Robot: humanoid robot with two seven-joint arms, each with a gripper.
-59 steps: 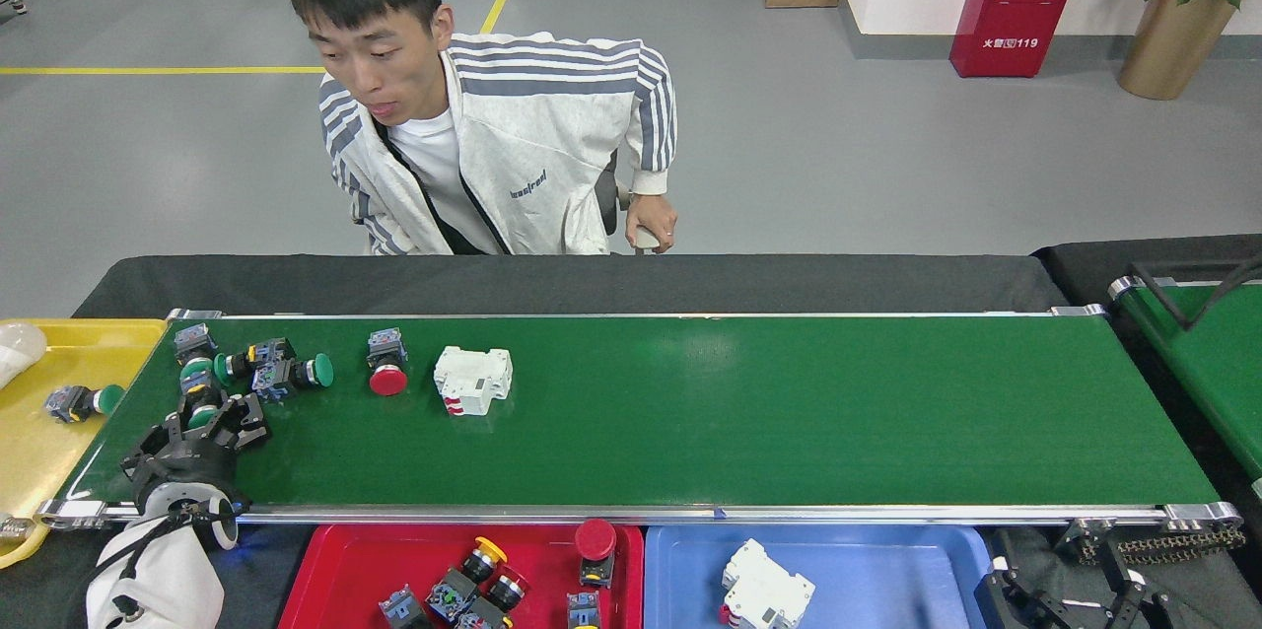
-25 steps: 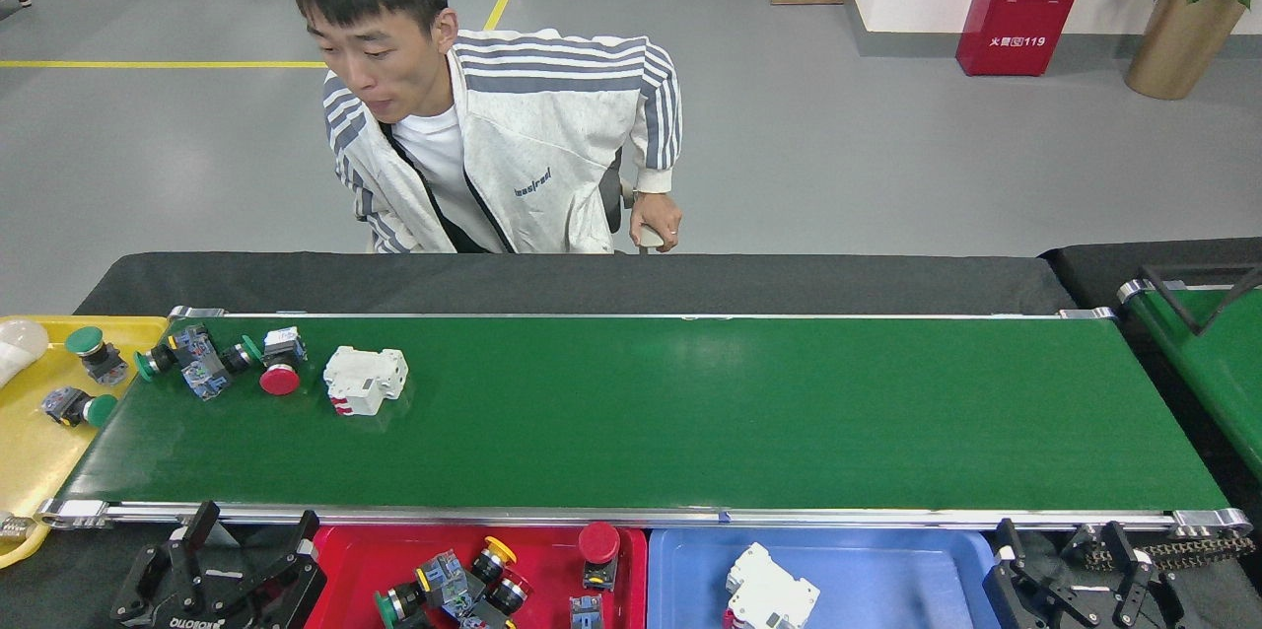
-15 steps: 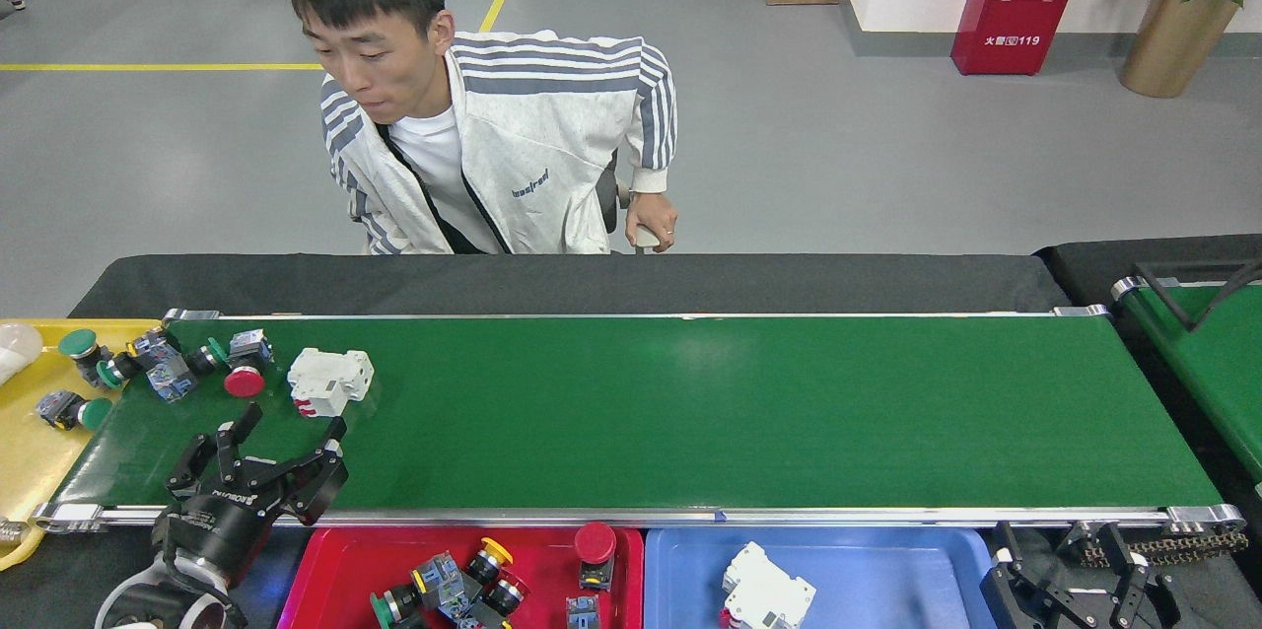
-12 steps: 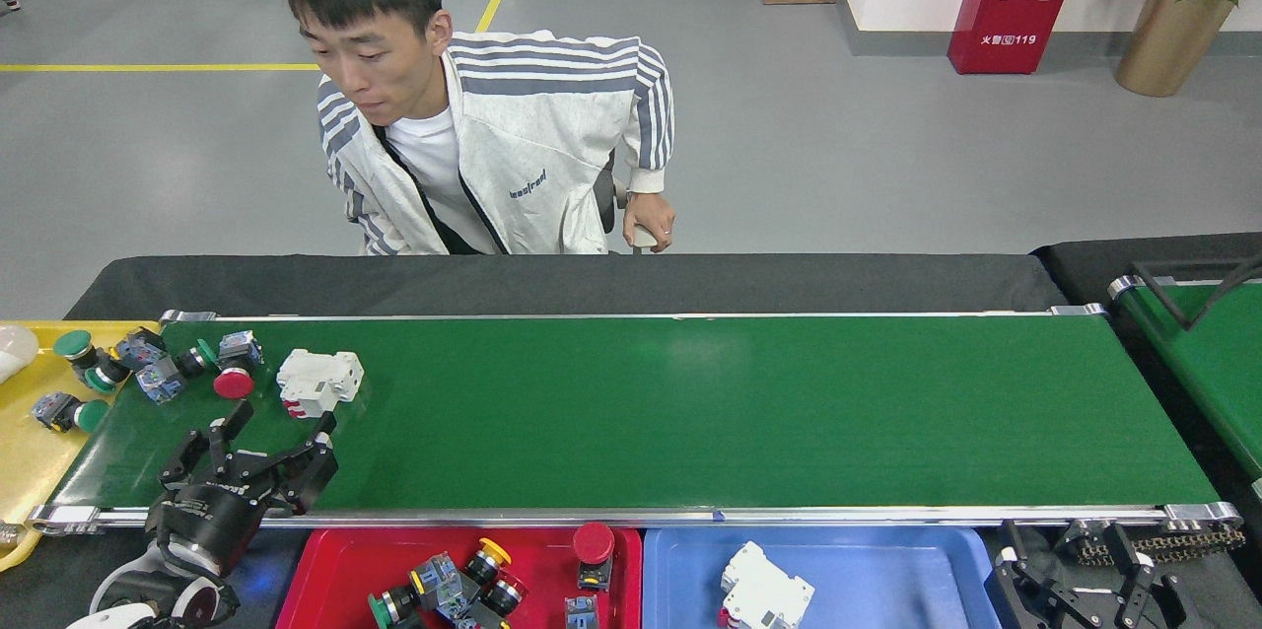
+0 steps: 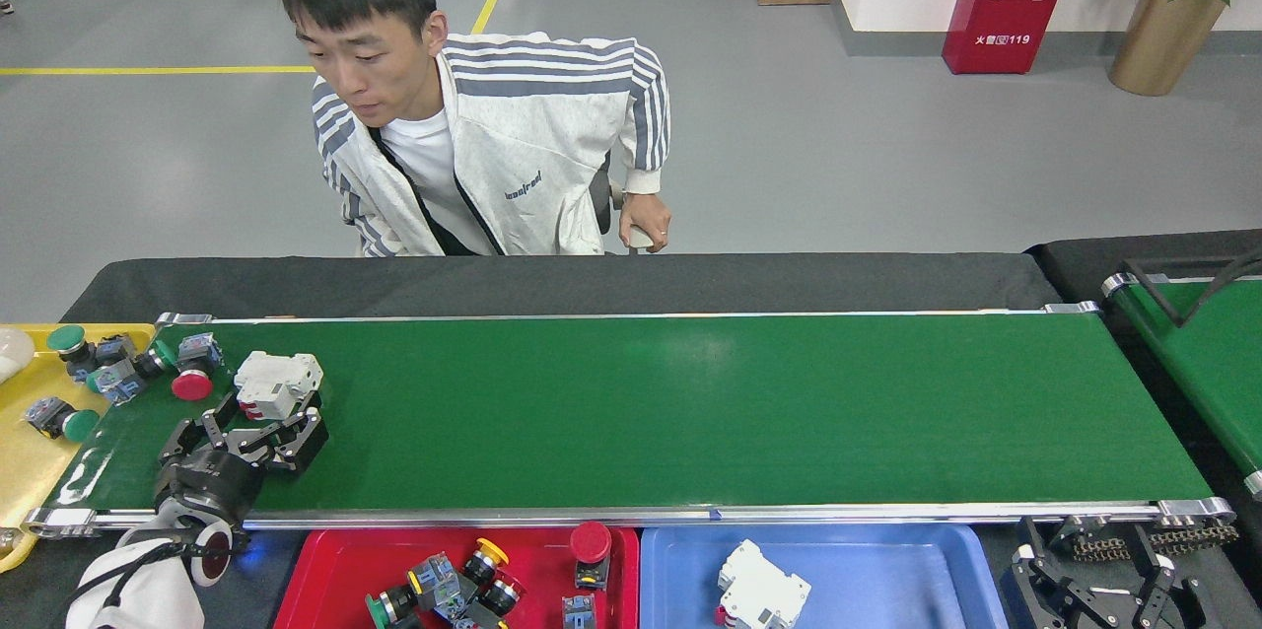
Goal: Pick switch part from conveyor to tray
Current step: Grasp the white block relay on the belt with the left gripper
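One white breaker (image 5: 277, 384) touching left gripper (image 5: 264, 424)

Conveyor (image 5: 690, 412) carries white breaker (image 5: 277, 384), red-capped switch (image 5: 194, 371) at left end.

Matt green belt (image 5: 690, 412) with bright metal rails (image 5: 690, 515); glossy plastic red tray (image 5: 325, 570) and blue tray (image 5: 887, 580); black cloth (image 5: 552, 284) behind

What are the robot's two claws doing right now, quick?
Left gripper: open, empty, on the conveyor just short of the white breaker.
Right gripper: open, empty, by the blue tray.
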